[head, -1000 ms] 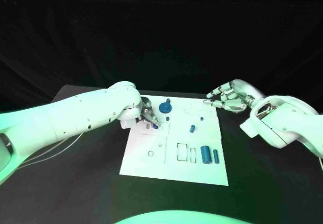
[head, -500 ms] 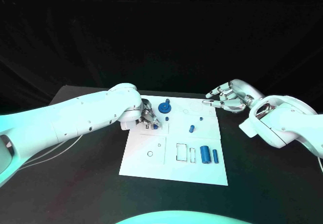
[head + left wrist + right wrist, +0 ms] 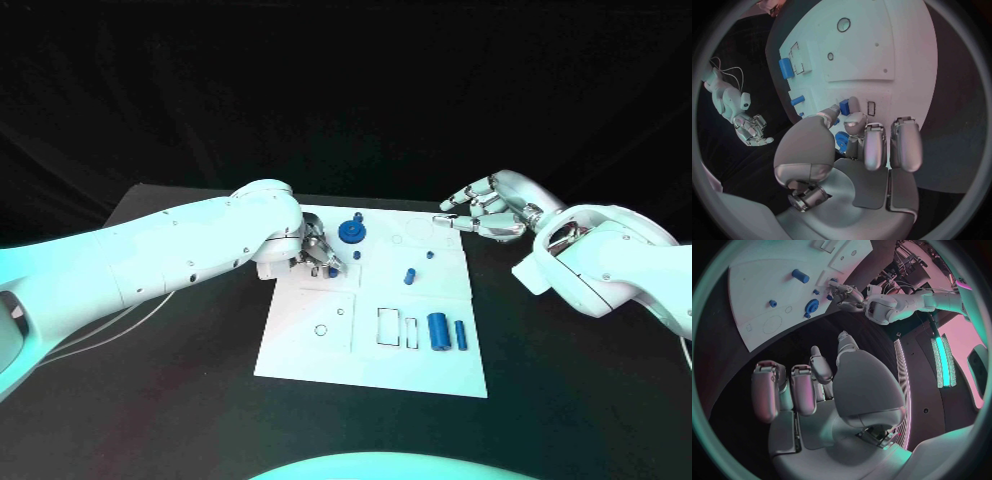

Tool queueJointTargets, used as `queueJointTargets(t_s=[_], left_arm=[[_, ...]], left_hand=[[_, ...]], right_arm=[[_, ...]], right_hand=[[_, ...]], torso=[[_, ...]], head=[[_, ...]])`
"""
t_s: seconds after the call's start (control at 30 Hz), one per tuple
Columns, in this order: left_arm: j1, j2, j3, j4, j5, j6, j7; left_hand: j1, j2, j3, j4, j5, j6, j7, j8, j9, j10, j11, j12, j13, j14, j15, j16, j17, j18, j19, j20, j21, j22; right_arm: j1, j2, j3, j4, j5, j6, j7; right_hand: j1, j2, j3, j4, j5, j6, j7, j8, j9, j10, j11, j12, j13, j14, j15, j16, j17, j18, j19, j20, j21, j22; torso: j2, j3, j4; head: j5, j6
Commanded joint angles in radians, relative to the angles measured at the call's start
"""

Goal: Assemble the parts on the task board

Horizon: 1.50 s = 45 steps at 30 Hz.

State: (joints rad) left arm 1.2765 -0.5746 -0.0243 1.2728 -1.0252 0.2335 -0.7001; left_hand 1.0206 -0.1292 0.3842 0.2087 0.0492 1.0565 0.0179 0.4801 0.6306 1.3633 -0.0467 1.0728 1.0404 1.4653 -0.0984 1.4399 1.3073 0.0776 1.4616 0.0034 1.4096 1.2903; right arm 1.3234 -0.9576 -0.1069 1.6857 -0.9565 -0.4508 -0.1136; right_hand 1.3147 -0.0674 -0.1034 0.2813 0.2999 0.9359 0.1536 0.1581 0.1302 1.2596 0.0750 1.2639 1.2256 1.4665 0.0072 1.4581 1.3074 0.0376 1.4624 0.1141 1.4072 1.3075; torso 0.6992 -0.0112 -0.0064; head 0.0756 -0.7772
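Note:
The white task board lies in the middle of the table. At its far left, my left hand pinches a small blue part between thumb and finger, low over the board; the left wrist view shows that part at the fingertips. A round blue part stands just beyond the hand, with a small blue peg and a short blue piece nearby. Two blue cylinders lie at the near right. My right hand hovers at the board's far right corner, fingers loosely bent, holding nothing.
The board carries outlined slots and rings near its front. Black table surrounds it on every side. Thin white cables trail under my left arm at the table's left.

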Motion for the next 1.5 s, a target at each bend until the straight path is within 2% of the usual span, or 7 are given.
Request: queueJointTargets(t_s=[0.03, 0.43, 0.7, 0.83, 0.97, 1.17, 1.5], left_arm=[[0.0, -0.003, 0.001, 0.008, -0.008, 0.0, -0.036], [0.005, -0.036, 0.018, 0.046, -0.015, -0.011, -0.035], [0.028, -0.056, 0.038, 0.071, -0.023, -0.009, -0.035], [0.045, -0.066, 0.043, 0.065, -0.033, -0.008, -0.032], [0.063, -0.061, 0.047, 0.025, -0.037, -0.04, -0.003], [0.077, -0.037, 0.048, -0.055, -0.032, -0.112, 0.058], [0.085, 0.01, 0.046, -0.15, -0.068, -0.055, 0.059]], left_hand=[[-0.007, 0.0, -0.015, 0.002, 0.002, 0.001, 0.005, 0.002, 0.002, 0.002, 0.001, 0.006, 0.0, 0.065, -0.005, -0.004, 0.114, -0.019, 0.006, -0.006, 0.005, 0.0], [-0.005, -0.008, -0.073, 0.02, 0.002, -0.002, 0.004, 0.002, 0.003, 0.0, 0.001, 0.007, 0.002, 0.065, -0.005, -0.004, 0.115, -0.018, 0.006, -0.008, 0.004, -0.001], [0.004, -0.012, -0.119, 0.036, 0.002, -0.005, 0.005, 0.003, 0.004, -0.006, 0.001, -0.001, -0.006, 0.065, -0.005, -0.005, 0.114, -0.018, 0.005, -0.008, 0.003, -0.002], [0.027, -0.01, -0.147, 0.043, 0.002, -0.019, 0.009, -0.003, 0.003, -0.034, 0.004, -0.052, -0.059, 0.064, -0.002, -0.006, 0.113, -0.015, -0.002, -0.007, -0.008, -0.018], [0.06, -0.002, -0.17, 0.05, 0.003, -0.044, 0.021, -0.02, -0.006, -0.068, 0.014, -0.106, -0.112, 0.064, 0.005, -0.008, 0.112, -0.01, -0.013, -0.003, -0.024, -0.043], [0.081, -0.001, -0.193, 0.064, 0.002, -0.059, 0.028, -0.034, -0.015, -0.071, 0.021, -0.105, -0.113, 0.064, 0.01, -0.008, 0.112, -0.009, -0.015, 0.001, -0.028, -0.047], [0.096, -0.007, -0.214, 0.073, 0.002, -0.06, 0.031, -0.041, -0.021, -0.074, 0.023, -0.107, -0.119, 0.064, 0.013, -0.008, 0.113, -0.01, -0.013, 0.004, -0.026, -0.043]], right_arm=[[-0.001, 0.0, 0.0, 0.001, -0.007, 0.01, 0.002], [-0.001, -0.002, 0.0, -0.004, -0.007, 0.007, 0.003], [-0.001, -0.002, 0.0, -0.008, -0.006, 0.004, 0.006], [-0.001, -0.002, 0.0, -0.009, -0.005, 0.004, 0.006], [-0.001, -0.002, 0.0, -0.01, -0.005, 0.004, 0.006], [-0.001, 0.001, 0.0, -0.012, -0.005, 0.004, 0.007], [-0.001, 0.005, 0.0, -0.014, -0.005, 0.005, 0.006]], right_hand=[[0.0, 0.009, -0.006, 0.0, 0.004, 0.006, 0.0, 0.003, 0.001, 0.0, -0.003, -0.001, -0.001, 0.056, -0.01, -0.005, 0.069, 0.008, -0.002, -0.008, -0.005, 0.15], [-0.002, 0.009, -0.008, 0.001, 0.003, 0.005, 0.0, 0.003, 0.001, 0.0, -0.003, -0.002, -0.002, 0.055, -0.01, -0.008, 0.065, 0.008, -0.003, -0.008, -0.008, 0.148], [-0.004, 0.009, -0.011, 0.002, 0.003, 0.005, 0.0, 0.004, 0.002, -0.001, -0.003, -0.003, -0.003, 0.054, -0.01, -0.01, 0.062, 0.009, -0.005, -0.009, -0.011, 0.147], [-0.005, 0.009, -0.012, 0.002, 0.003, 0.005, 0.0, 0.004, 0.002, -0.002, -0.003, -0.003, -0.003, 0.053, -0.01, -0.013, 0.057, 0.01, -0.007, -0.009, -0.014, 0.144], [-0.005, 0.009, -0.012, 0.002, 0.004, 0.005, 0.0, 0.004, 0.002, -0.002, -0.003, -0.004, -0.004, 0.053, -0.01, -0.013, 0.056, 0.01, -0.007, -0.009, -0.014, 0.144], [-0.005, 0.009, -0.012, 0.002, 0.004, 0.005, 0.0, 0.004, 0.002, -0.002, -0.003, -0.004, -0.003, 0.053, -0.01, -0.013, 0.056, 0.01, -0.007, -0.009, -0.014, 0.144], [-0.005, 0.009, -0.013, 0.002, 0.004, 0.005, 0.0, 0.004, 0.002, -0.002, -0.003, -0.003, -0.003, 0.053, -0.01, -0.013, 0.057, 0.01, -0.007, -0.009, -0.015, 0.144]], torso=[[0.0, -0.0005, -0.0004], [-0.001, -0.0001, 0.0001], [0.001, -0.0005, -0.0004], [0.0, -0.0002, 0.0006], [0.0, -0.0004, 0.0017], [0.001, -0.0005, -0.0008], [0.001, -0.0011, 0.0014]], head=[[0.0, 0.002], [-0.004, 0.006], [-0.005, 0.01], [-0.005, 0.01], [-0.004, 0.013], [-0.001, 0.018], [-0.001, 0.016]])
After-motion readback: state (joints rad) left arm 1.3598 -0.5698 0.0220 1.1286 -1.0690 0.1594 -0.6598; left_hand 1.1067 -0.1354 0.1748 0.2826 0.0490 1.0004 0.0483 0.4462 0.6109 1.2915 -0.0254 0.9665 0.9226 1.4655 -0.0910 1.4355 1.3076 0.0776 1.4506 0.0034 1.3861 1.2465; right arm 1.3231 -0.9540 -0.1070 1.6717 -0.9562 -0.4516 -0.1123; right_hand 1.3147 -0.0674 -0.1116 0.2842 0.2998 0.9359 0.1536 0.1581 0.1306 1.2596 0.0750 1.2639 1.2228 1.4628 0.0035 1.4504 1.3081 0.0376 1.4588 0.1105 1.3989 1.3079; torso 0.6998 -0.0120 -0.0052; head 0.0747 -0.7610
